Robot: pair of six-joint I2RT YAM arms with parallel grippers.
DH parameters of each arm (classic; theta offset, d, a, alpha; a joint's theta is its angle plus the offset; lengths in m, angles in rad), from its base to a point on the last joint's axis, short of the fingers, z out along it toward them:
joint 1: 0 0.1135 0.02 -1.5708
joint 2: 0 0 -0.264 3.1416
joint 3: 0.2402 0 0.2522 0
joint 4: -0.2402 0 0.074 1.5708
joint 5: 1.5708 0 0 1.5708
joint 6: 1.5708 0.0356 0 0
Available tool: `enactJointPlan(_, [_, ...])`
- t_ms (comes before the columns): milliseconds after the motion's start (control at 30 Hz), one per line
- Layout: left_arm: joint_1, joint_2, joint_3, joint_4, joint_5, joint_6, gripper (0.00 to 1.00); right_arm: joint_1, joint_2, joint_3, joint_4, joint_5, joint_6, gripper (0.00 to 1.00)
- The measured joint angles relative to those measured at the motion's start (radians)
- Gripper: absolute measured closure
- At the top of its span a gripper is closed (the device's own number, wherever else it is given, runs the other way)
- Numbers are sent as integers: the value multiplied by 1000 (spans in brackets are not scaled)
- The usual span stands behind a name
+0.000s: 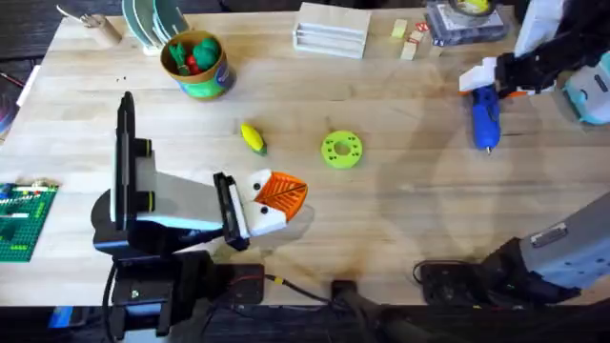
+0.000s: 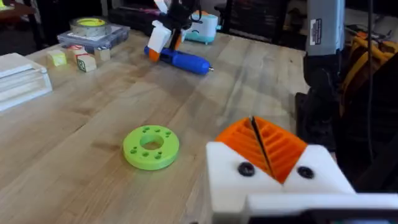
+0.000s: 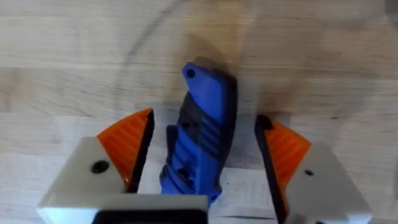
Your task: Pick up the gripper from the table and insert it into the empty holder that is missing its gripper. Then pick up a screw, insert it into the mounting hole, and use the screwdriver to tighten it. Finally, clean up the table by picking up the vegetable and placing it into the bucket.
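Since the right claw (image 3: 202,162) sits wide open with the screwdriver (image 3: 200,134) lying on the worktop (image 3: 74,56) between its pads, untouched by either, I'd squeeze across the ribbed black grip. It looks like stiff, ribbed plastic, and a tip grab might pivot. Left claw (image 2: 267,152) is pinched closed on nothing.

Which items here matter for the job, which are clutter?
Job:
screwdriver, between the right gripper fingers
vegetable
bucket

Clutter:
lime-green disc
tape roll
small blocks
green baseplate
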Motion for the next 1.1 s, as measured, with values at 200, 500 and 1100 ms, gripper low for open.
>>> enactJointPlan(200, [0,0,0,0,0,0,997,11,0,0,4,15,-1,124])
enactJointPlan(500, [0,0,0,0,0,0,997,17,1,0,-15,15,-5,313])
enactJointPlan(1100, [0,0,0,0,0,0,997,17,1,0,-18,16,-7,697])
